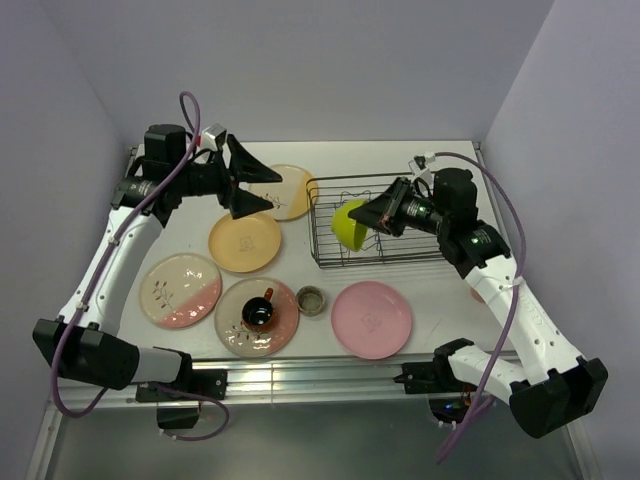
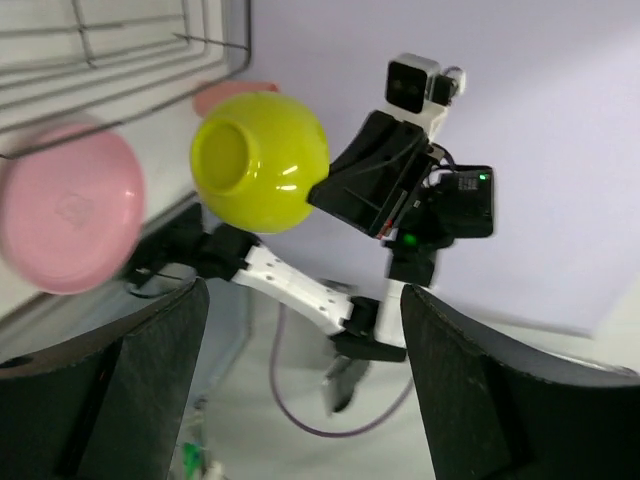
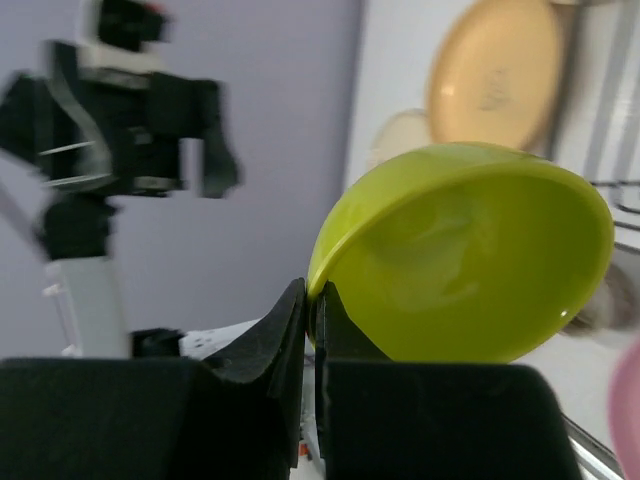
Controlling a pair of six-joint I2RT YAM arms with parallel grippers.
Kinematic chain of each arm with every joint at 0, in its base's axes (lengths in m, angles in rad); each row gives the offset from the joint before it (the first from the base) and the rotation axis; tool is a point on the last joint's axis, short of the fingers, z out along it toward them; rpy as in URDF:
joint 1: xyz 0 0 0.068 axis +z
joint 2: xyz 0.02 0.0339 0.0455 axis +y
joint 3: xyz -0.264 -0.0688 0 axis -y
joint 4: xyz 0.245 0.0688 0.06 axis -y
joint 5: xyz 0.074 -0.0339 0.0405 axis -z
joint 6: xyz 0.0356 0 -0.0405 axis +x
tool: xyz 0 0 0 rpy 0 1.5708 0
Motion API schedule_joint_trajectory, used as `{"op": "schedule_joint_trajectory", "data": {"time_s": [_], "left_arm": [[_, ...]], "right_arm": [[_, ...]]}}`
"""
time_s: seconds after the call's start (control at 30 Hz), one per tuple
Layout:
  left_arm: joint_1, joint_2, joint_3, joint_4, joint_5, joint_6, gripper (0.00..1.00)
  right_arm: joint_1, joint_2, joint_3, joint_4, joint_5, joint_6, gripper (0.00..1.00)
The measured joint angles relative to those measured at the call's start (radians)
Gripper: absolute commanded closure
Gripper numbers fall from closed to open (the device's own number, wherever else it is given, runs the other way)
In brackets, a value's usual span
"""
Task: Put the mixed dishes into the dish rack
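Note:
My right gripper (image 1: 372, 218) (image 3: 312, 300) is shut on the rim of the lime-yellow bowl (image 1: 349, 224) (image 3: 470, 270) (image 2: 260, 160). It holds the bowl tipped on its side over the left end of the dark wire dish rack (image 1: 400, 255) (image 2: 120, 50). My left gripper (image 1: 250, 186) (image 2: 305, 400) hangs open and empty above the cream-and-yellow plate (image 1: 292, 190). On the table lie a yellow-orange plate (image 1: 245, 242) (image 3: 495, 70), a cream-and-pink plate (image 1: 180, 290) and a pink plate (image 1: 371, 318) (image 2: 65, 205). A dark red mug (image 1: 260, 312) stands on another cream-and-pink plate (image 1: 240, 335). A small greenish cup (image 1: 311, 299) sits beside it.
Lavender walls close the table at the back and both sides. A metal rail (image 1: 320, 375) runs along the near edge between the arm bases. A salmon-pink object (image 2: 228, 93) peeks from behind the bowl in the left wrist view.

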Motion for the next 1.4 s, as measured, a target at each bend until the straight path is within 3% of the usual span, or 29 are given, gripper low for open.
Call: {"op": "schedule_joint_trajectory", "data": {"time_s": [0.17, 0.33, 0.5, 0.77, 1.23, 1.4], "left_arm": [[-0.016, -0.019, -0.206, 0.282, 0.103, -0.305, 0.17], [-0.025, -0.023, -0.248, 0.385, 0.119, -0.549, 0.15], [-0.084, -0.077, -0.35, 0.645, 0.076, -0.78, 0.18], [-0.212, -0.048, -0.362, 0.862, 0.0, -0.879, 0.19], [-0.236, 0.078, -0.34, 1.289, -0.23, -0.9, 0.18], [-0.235, 0.153, -0.304, 1.323, -0.289, -0.894, 0.18]], "right_arm": [[-0.001, 0.003, -0.077, 0.366, -0.132, 0.151, 1.0], [-0.001, 0.005, -0.09, 0.667, -0.184, 0.244, 1.0], [-0.002, 0.028, -0.157, 0.976, -0.194, 0.341, 1.0], [-0.002, 0.133, -0.198, 1.308, -0.163, 0.456, 1.0], [-0.006, 0.182, -0.291, 1.684, 0.04, 0.695, 1.0], [-0.019, 0.293, -0.28, 1.757, 0.149, 0.795, 1.0]]}}
